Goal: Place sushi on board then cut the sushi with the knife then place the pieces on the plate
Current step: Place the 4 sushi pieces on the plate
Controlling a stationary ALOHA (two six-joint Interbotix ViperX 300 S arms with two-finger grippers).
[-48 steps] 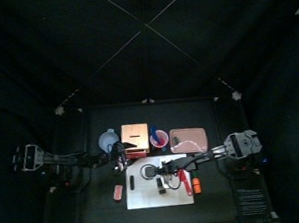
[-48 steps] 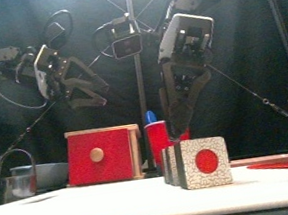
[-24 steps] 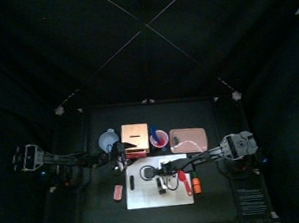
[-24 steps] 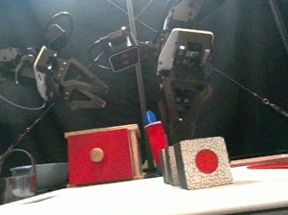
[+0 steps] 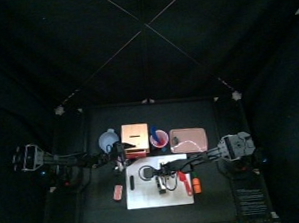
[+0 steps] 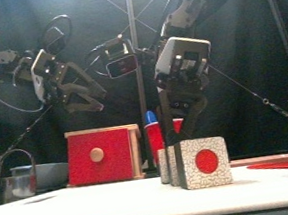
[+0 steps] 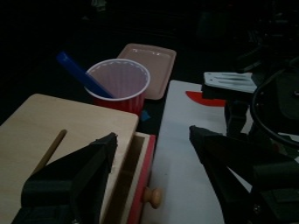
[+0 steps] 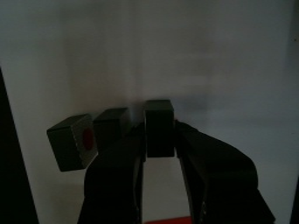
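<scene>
your right end effector (image 8: 160, 144) points steeply down at the white board (image 5: 146, 197), its arm reaching in low from the right side, and it straddles one dark block (image 8: 159, 121) of the sushi (image 6: 203, 163). that block fills the space between the fingers. whether they have closed on it or only bracket it, i cannot tell, so check before you lift. the row of three blocks runs from the table's back toward its front, across the line of the fingers. the block in the end effector is the rearmost one, and the other two stand just in front of it, the last showing its red round face to the front. narrow gaps seem to show between the blocks, so i judge the sushi already parted and the carry to the plate the step in hand. the pink plate (image 5: 190, 137) lies behind this end effector and a little toward its own arm's side, near but clear of the board, so you would lift straight up, then draw back and to the right. this arm is much the nearer one. your left end effector (image 7: 149, 149) hangs spread wide and empty over the wooden box (image 7: 59, 131), well apart from the sushi, with the red cup (image 7: 121, 80) just beyond it.
</scene>
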